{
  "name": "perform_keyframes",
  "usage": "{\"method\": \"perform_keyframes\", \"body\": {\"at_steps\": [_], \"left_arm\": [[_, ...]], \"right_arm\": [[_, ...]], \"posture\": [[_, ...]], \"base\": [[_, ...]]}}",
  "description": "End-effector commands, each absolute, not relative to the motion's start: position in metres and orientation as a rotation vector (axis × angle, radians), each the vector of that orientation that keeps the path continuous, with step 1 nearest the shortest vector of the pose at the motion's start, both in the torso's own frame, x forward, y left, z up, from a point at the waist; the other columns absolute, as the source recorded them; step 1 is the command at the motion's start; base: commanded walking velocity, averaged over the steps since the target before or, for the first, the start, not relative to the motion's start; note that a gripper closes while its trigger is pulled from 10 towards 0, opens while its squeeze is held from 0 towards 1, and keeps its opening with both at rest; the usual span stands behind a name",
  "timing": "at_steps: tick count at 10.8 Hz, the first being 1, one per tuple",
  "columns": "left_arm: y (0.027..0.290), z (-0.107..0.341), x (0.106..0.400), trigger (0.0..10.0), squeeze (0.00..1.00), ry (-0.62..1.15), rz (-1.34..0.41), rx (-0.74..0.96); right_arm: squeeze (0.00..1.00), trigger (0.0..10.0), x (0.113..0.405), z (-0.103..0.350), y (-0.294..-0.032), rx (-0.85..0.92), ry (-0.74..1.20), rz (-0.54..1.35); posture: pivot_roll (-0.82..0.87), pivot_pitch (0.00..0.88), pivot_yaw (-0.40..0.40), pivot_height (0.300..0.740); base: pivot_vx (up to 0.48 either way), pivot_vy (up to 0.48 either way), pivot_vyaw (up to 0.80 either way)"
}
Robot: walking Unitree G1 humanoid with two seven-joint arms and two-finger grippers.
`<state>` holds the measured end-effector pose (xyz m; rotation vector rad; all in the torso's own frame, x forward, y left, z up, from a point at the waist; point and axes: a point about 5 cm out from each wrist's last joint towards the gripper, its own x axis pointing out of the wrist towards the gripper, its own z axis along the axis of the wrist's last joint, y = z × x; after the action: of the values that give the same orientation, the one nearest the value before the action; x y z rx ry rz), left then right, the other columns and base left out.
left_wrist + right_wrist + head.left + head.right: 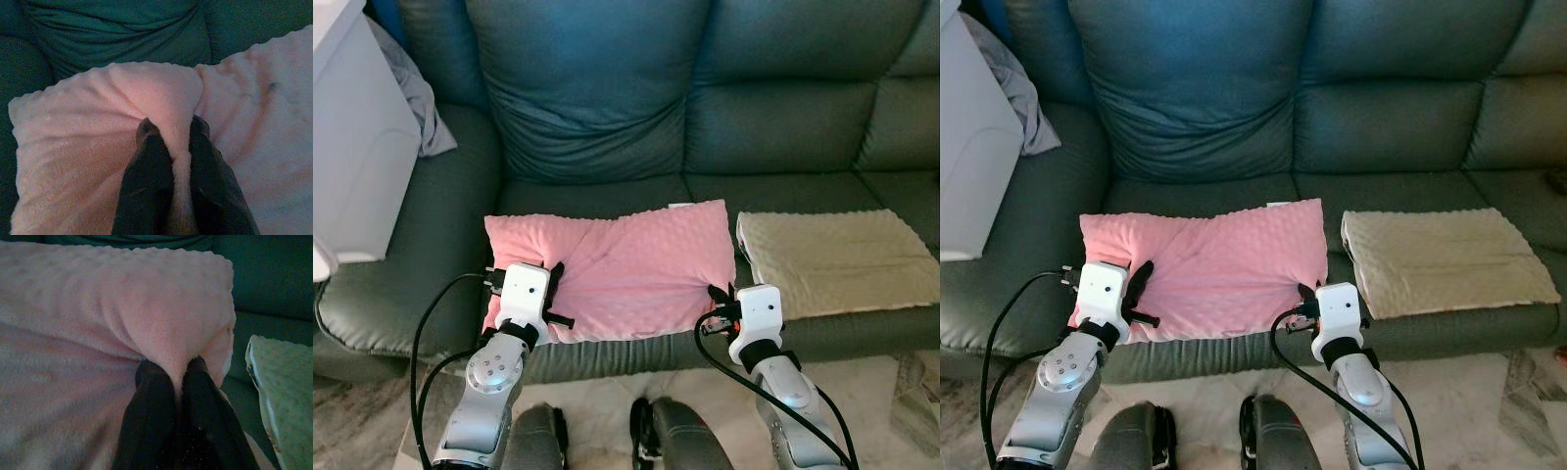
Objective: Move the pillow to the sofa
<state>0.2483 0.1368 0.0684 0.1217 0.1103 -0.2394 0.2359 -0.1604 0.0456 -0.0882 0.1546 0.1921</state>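
Note:
A pink dimpled pillow (617,264) is held up over the seat of the dark green sofa (754,117). My left gripper (551,284) is shut on the pillow's near left corner; the left wrist view shows a fold of pink fabric (171,98) pinched between the two black fingers (146,171). At the near right corner my right gripper (718,299) is likewise shut on the pillow, with its fingers (195,401) squeezing a fold of the fabric (161,318).
A beige cushion (832,259) lies on the seat just right of the pillow. A large green back cushion (587,88) leans behind it. A white box (352,147) and a grey cloth (416,98) sit on the left armrest. My legs (607,436) stand against the sofa front.

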Motion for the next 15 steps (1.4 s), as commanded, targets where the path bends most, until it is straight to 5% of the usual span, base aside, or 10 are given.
{"method": "perform_keyframes", "body": {"at_steps": [1,5,15], "left_arm": [[0.1361,0.0721,0.2486,10.0,0.0,0.09,-0.241,0.129],[0.1356,0.0726,0.2492,10.0,0.0,0.087,-0.234,0.134],[0.1334,0.081,0.2479,10.0,0.0,0.056,-0.288,0.073]], "right_arm": [[0.0,10.0,0.2363,0.0495,-0.1635,-0.087,0.136,0.18],[0.0,10.0,0.2369,0.0497,-0.1631,-0.082,0.13,0.183],[0.0,10.0,0.2382,0.0479,-0.1599,-0.066,0.134,0.188]], "posture": [[-0.04,0.175,-0.037,0.676],[-0.04,0.176,-0.036,0.617],[-0.03,0.18,-0.033,0.617]], "base": [[0.0,0.0,0.0],[0.0,0.0,0.0],[0.054,0.0,0.0]]}}
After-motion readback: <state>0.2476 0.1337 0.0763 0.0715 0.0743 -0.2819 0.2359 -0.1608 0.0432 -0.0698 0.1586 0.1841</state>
